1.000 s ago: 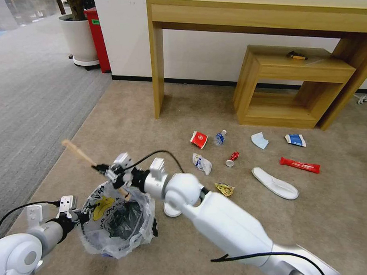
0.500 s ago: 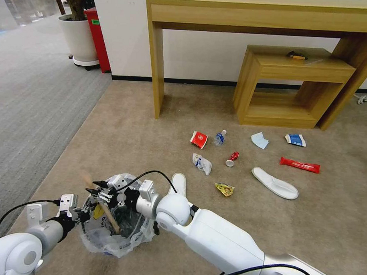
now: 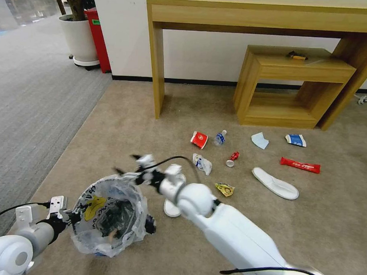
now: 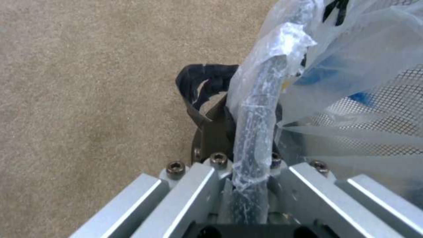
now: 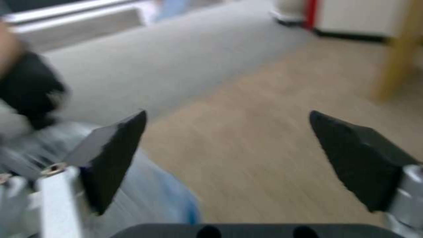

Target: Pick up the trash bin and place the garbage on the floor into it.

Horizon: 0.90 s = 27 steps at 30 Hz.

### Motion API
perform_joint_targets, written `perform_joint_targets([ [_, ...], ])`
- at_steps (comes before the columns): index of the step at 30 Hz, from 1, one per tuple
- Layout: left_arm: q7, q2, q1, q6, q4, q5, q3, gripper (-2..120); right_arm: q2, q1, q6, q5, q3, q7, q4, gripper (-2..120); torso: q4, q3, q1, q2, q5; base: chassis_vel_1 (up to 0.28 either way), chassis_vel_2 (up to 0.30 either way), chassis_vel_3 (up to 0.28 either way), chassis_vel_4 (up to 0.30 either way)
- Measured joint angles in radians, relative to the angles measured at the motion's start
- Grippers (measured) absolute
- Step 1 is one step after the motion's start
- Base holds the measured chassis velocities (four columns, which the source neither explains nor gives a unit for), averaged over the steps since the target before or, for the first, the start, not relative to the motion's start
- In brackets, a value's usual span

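With the left gripper (image 3: 70, 217) clamping the trash bin (image 3: 108, 219) (lower left), the right gripper (image 5: 227, 158) gaped empty; most garbage (image 3: 275, 183) remained mid-frame.

Right gripper (image 3: 128, 164) is hanging wide open just past the trash bin (image 3: 108, 215) rim, bin mouth lying unobstructed. Left gripper (image 4: 247, 142) is occupying the left rim. Bare floor (image 3: 127, 127) is stretching leftward; one slipper (image 3: 173, 205) is lying, apparently, under the right arm.
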<state>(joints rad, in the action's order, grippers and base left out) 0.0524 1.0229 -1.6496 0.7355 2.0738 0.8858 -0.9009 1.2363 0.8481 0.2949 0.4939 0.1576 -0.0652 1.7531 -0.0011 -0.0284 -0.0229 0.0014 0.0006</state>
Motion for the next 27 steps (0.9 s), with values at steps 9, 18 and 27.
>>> perform_joint_targets([
  [9, -0.011, -0.003, -0.004, 0.0, -0.013, 0.0, -0.01, 0, -0.098, 0.278, -0.069, -0.132, -0.294, -0.056, 0.029, 100, 0.0001, 0.0, 0.0, 0.0, 0.0, 0.0, 0.0, 0.0, 0.0],
  [18, -0.016, -0.01, 0.001, 0.0, -0.046, -0.003, -0.006, 0, -0.088, 0.337, -0.1, -0.141, -0.417, -0.073, 0.011, 100, 0.0006, 0.0, 0.0, 0.0, -0.0002, 0.0, 0.0, 0.0, 0.0],
  [27, -0.016, -0.026, 0.007, 0.0, -0.056, -0.001, -0.009, 0, -0.056, 0.316, -0.112, -0.159, -0.417, -0.076, -0.018, 100, 0.0004, 0.0, 0.0, 0.0, -0.0004, -0.023, 0.024, 0.021, -0.016],
])
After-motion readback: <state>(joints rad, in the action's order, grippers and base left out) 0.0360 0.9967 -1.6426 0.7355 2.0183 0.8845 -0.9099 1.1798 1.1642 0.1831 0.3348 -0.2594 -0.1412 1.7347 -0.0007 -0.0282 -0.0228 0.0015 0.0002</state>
